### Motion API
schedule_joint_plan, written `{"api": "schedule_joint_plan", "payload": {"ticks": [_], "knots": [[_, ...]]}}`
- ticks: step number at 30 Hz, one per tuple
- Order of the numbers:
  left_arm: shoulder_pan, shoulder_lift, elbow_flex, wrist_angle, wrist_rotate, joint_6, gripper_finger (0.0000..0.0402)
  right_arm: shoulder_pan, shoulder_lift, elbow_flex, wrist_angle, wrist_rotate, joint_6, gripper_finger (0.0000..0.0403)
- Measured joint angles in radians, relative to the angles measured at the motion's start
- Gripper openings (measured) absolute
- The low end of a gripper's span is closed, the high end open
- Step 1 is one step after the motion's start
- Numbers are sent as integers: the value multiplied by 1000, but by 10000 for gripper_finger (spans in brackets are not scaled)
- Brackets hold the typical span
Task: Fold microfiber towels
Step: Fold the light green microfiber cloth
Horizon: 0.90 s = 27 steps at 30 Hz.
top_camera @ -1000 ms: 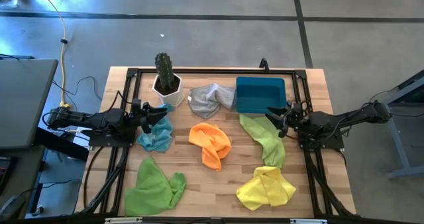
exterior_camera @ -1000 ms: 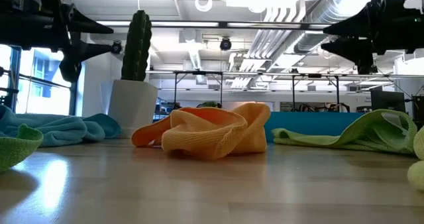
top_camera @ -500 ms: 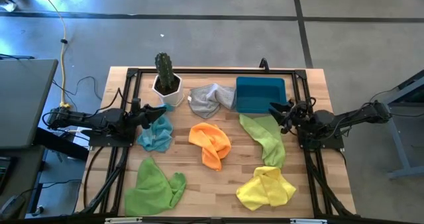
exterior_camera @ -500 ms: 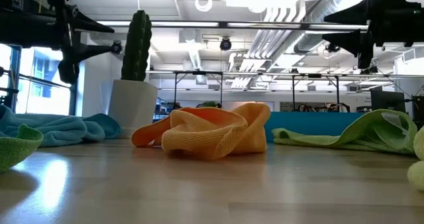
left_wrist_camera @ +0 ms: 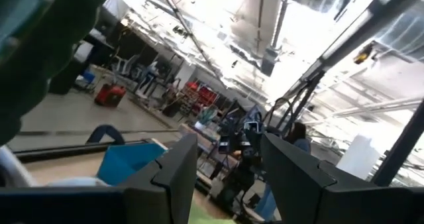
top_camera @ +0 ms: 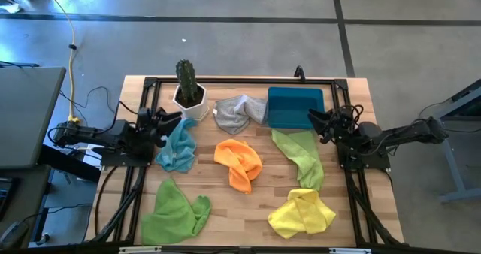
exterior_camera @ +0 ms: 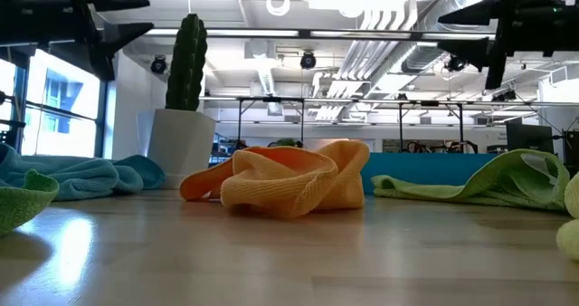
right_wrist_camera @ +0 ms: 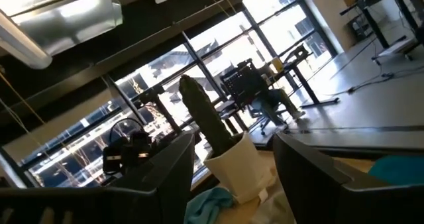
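Note:
Several microfiber towels lie crumpled on the wooden table: a grey one (top_camera: pixel 240 111) at the far middle, a light blue one (top_camera: pixel 177 150) at the left, an orange one (top_camera: pixel 239 162) (exterior_camera: pixel 289 184) in the centre, a lime green one (top_camera: pixel 301 158) at the right, another lime green one (top_camera: pixel 174 213) at the near left, and a yellow one (top_camera: pixel 302 213) at the near right. My left gripper (top_camera: pixel 171 121) (left_wrist_camera: pixel 228 177) hangs open above the light blue towel's far edge. My right gripper (top_camera: pixel 314 119) (right_wrist_camera: pixel 235 177) hangs open above the far end of the right lime towel. Both are clear of the cloths.
A cactus in a white pot (top_camera: pixel 188 89) stands at the far left. A rigid blue bin (top_camera: pixel 294 106) sits at the far right beside the grey towel. A black frame (top_camera: pixel 240 81) runs around the table's edges. Bare wood (top_camera: pixel 240 216) shows between the near towels.
Both grippers have risen and tipped their fingertips upward while rolling a little, and both stay open. In the low view they have climbed toward the top of the picture. No towel has moved.

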Motion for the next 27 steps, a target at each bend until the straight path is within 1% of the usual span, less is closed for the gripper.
{"api": "schedule_joint_plan", "payload": {"ticks": [4, 8, 11, 14, 19, 22, 24, 27], "knots": [[0, 0, 37, 1, 35, 45, 158, -31, 73, 88, -10, -21, -89, 200], [0, 1, 72, 1, 68, 99, 158, -61, 157, 196, -79, -22, -200, 200], [0, 8, 93, 2, 104, 103, 158, -83, 217, 279, -201, -22, -207, 200], [0, 44, 116, 1, 112, 112, 158, -101, 277, 371, -373, -22, -171, 200], [0, 168, 179, 1, 113, 187, 158, -120, 379, 525, -645, -33, -121, 200], [0, 265, 226, 0, 113, 238, 158, -125, 435, 598, -755, -43, -102, 200], [0, 332, 260, 1, 113, 272, 158, -128, 465, 630, -793, -44, -97, 200], [0, 446, 312, 0, 113, 312, 158, -129, 499, 650, -798, -44, -97, 200]]}}
